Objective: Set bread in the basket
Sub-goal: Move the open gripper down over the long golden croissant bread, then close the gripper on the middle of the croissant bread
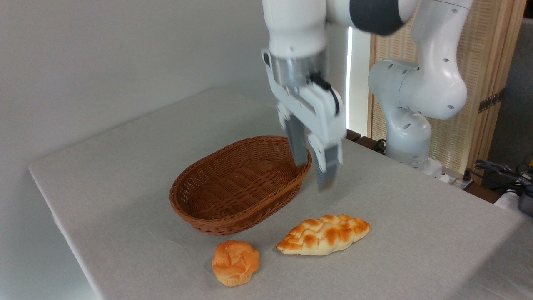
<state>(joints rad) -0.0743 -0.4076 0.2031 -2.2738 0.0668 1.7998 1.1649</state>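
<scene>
The bread (324,235), a long braided loaf with pointed ends, lies flat on the grey table (416,233) toward the front, untouched. We see it set slightly aslant, its right tip higher in the picture than its left. Just to its left, a little nearer the front edge, sits a small round bun (235,262); a narrow strip of bare cloth parts the two.

Behind them stands the basket (200,208), oval, brown and woven, with nothing in it. Its near rim is close to the bun and the loaf's left end but touches neither.

Our gripper (313,171) hangs in the air above the table, by the right end of the basket and well above the loaf. Its two fingers (327,168) point down with a clear gap between them, and they hold nothing.

To the right of the loaf the cloth runs bare to the table's right edge. The left side of the table is bare too, up to its left and far edges.
</scene>
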